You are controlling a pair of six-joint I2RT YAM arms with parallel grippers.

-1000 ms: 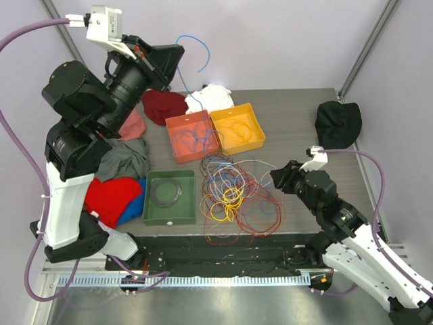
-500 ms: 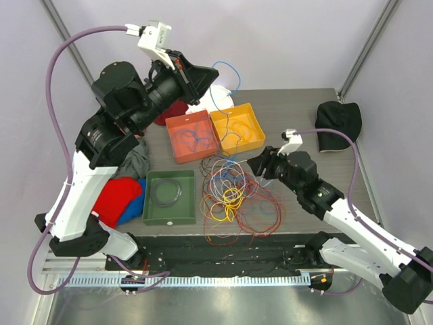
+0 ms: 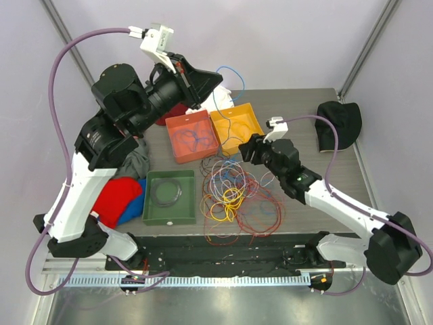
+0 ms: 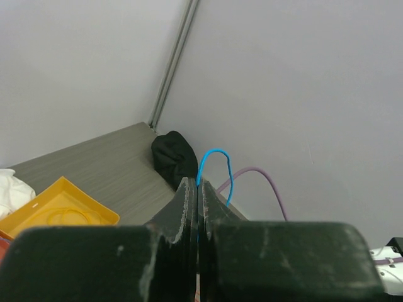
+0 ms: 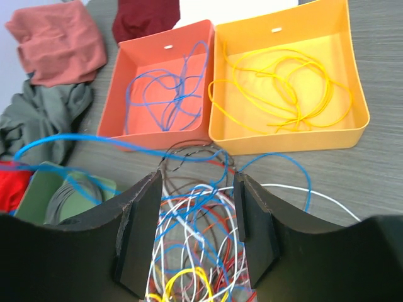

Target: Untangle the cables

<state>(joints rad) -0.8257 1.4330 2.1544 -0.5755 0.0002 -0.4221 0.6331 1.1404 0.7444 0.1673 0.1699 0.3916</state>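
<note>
The left gripper (image 4: 198, 192) holds a blue cable (image 4: 215, 150) pinched tight up high, and the part-open right gripper (image 5: 198, 192) should next dip into the cable pile (image 3: 233, 193) and grab one.

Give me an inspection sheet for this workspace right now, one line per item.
Surface: grey wood-grain table, partly bare.
Job's things: tangled cables, red, yellow, blue and white, heaped near centre; blue strands in the orange tray, yellow strands in the yellow tray, a grey coil in the green tray.
Clutter: cloths piled on the left; a black cloth at the far right.
Grippers: left gripper shut on a blue cable, held high above the trays; right gripper open over the tangle, holding nothing.
Cables: purple hoses arch off both arms, clear of the heap.
Surroundings: pale walls and metal frame posts; nothing else seen.
</note>
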